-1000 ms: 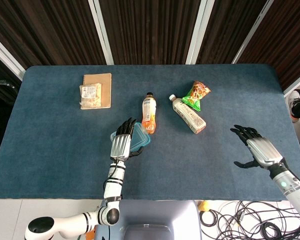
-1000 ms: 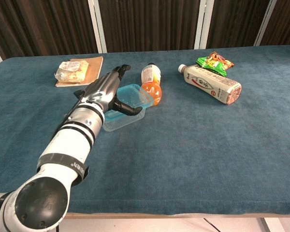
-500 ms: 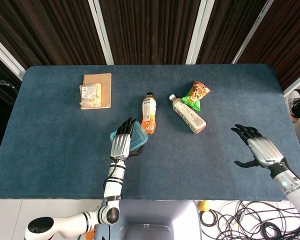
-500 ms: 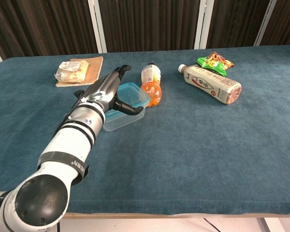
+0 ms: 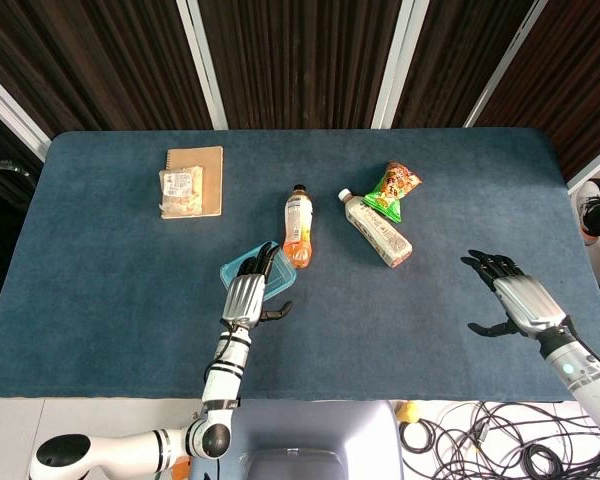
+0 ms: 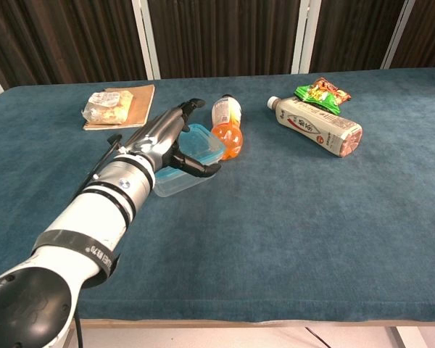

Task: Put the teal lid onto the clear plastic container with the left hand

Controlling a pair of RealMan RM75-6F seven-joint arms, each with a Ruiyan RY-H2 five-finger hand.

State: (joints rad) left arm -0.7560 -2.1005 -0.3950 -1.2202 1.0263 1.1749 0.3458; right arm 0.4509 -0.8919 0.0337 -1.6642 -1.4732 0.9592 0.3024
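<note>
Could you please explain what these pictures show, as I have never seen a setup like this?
This is a two-armed robot at a table covered in blue cloth, steered remotely by a person. Each arm ends in a hand with fingers. One picture looks down from the robot's head; the other looks forward from its chest.

The left hand lies over a teal lid, which sits on a clear container. The pictures do not settle whether it grips the lid or only rests on it. The right hand, seen only from the head, is off to the side, fingers apart, holding nothing.

Also on the table: an orange drink bottle, a pale bottle lying flat, a green snack bag, and a brown notebook with a wrapped snack on it.
</note>
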